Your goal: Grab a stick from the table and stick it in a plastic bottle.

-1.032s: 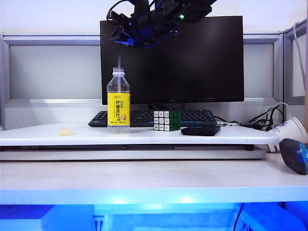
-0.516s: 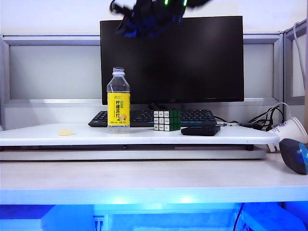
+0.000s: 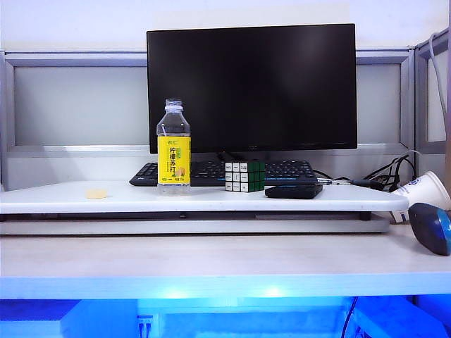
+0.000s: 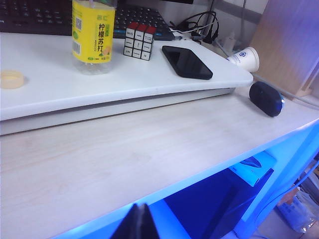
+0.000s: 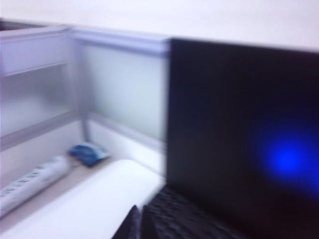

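Right wrist view heavily motion-blurred; monitor (image 5: 239, 129) and power strip (image 5: 30, 184) only roughly legible. Both grippers, left gripper (image 4: 135, 224) and right gripper (image 5: 135, 224), cropped to dark, seemingly closed tips. Plastic bottle (image 4: 93, 35) top cut off; stick indiscernible.

A black monitor (image 3: 251, 88) stands dark against a grey partition panel (image 3: 77, 105) framed in pale metal, under a plain white wall (image 3: 70, 24). Cables (image 3: 390, 171) trail at the right. Blue light (image 3: 271, 292) glows beneath the desk's front edge.

A black monitor (image 3: 251, 87) fills the upper centre, a keyboard (image 3: 211, 171) below it. A puzzle cube (image 3: 244, 175) and dark phone (image 3: 293, 191) sit centre; a paper cup (image 3: 425, 190) lies at right.
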